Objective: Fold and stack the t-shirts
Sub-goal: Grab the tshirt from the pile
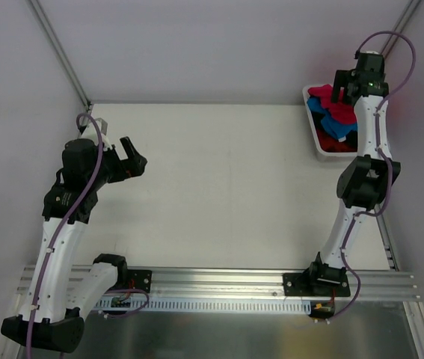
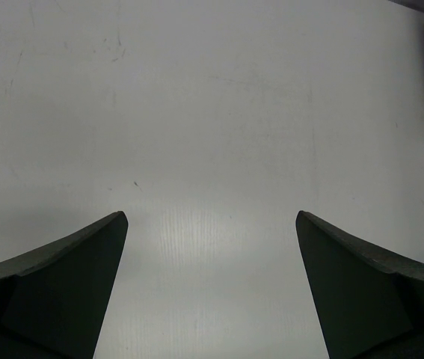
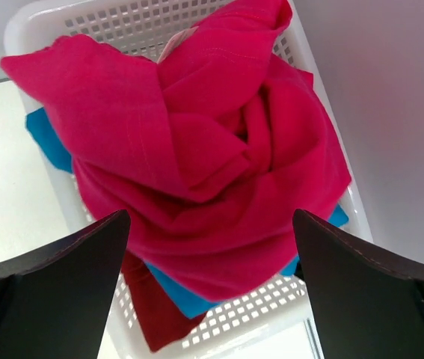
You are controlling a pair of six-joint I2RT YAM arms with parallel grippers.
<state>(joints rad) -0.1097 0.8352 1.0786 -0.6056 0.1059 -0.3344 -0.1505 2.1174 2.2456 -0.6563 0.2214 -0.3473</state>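
Right jaws: spread wide and holding nothing. The right gripper (image 3: 210, 218) hangs above the basket (image 3: 114, 22), centred over the pile. Whether it touches the cloth cannot be told.
Left jaws: spread wide and holding nothing. The left gripper (image 2: 210, 217) hangs over bare table (image 2: 212, 105), well apart from the basket.
Red shirt (image 3: 197, 149): crumpled in a knot of folds on top of the pile, inside the white basket at the far right corner of the table.
Blue shirt (image 3: 47, 138): under the red shirt, showing at the pile's left edge and its lower right edge.
Dark red shirt (image 3: 148, 314): lower in the pile, showing at the near edge of the basket.
Step in hand (judged): take the red shirt out of the basket; no fold has begun.
Risk, double pick: a deep descent would close the jaws on the blue shirt as well, because the layers lie pressed together.
Risk, slip: a shallow pinch on one loose fold may pull free as the shirt's weight comes on.
Risk, basket: a jaw tip could strike the wall or snag a slot. The basket looks light and may lift or drag with the cloth.
Risk, tangle: the twisted shirt will probably come out bunched, so it would need spreading flat before any fold.
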